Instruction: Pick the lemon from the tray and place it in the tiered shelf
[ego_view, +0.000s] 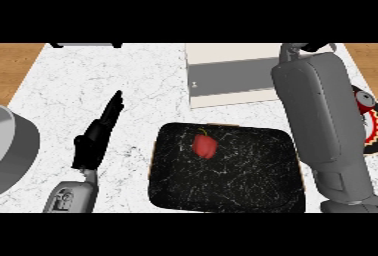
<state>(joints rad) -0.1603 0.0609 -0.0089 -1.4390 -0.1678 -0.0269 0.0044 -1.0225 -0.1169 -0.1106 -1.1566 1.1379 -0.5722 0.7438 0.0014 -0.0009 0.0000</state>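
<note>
The left hand (98, 135) stands at the left of the frame, its black fingers straight and together, pointing toward the upper edge and holding nothing. The right forearm (325, 120) runs up the right side of the frame; its hand is out of sight near the upper edge, so I cannot tell how its fingers are set. The white marbled counter (88, 85) fills most of the view. A black tray (221, 185) sits at lower centre (speckled white). The tiered shelf (229, 75), pale with a grey panel, lies at upper centre. A red pepper (205, 145) rests in the tray's upper half. No lemon shows anywhere.
</note>
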